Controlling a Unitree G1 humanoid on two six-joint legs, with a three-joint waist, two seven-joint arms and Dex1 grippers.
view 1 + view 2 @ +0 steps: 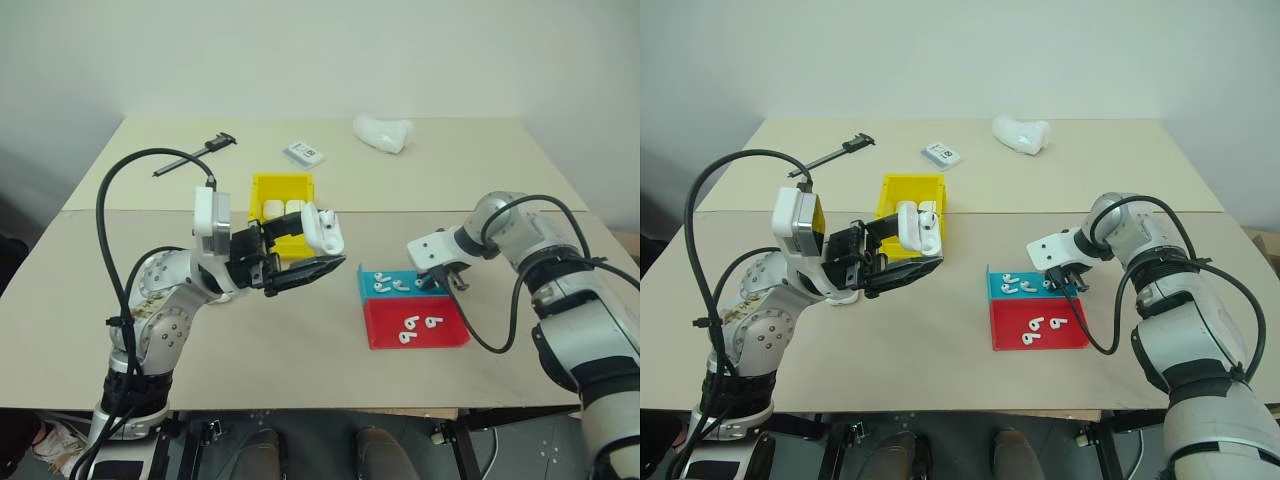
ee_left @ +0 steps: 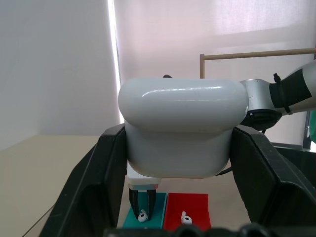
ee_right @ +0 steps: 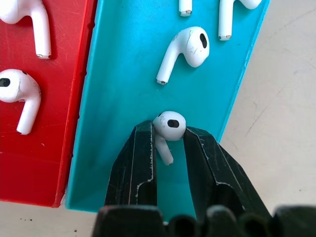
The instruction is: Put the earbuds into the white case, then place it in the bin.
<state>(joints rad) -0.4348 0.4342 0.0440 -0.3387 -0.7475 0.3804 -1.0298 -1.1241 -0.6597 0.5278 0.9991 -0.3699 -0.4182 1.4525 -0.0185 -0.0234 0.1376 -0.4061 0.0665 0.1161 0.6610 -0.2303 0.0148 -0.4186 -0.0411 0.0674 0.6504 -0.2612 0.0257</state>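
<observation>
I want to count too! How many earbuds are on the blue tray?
4 earbuds: three lie loose on the blue tray, one sits between the fingers of the right hand. Others may hide under it.

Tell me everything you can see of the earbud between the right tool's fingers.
The earbud is small, glossy white plastic with a rounded head, a dark oval vent and a short stem. It lies on the blue tray, close to the tray's edge, apart from the other earbuds. The right tool straddles it, a black finger against each side of the head. It does not look lifted yet.
</observation>
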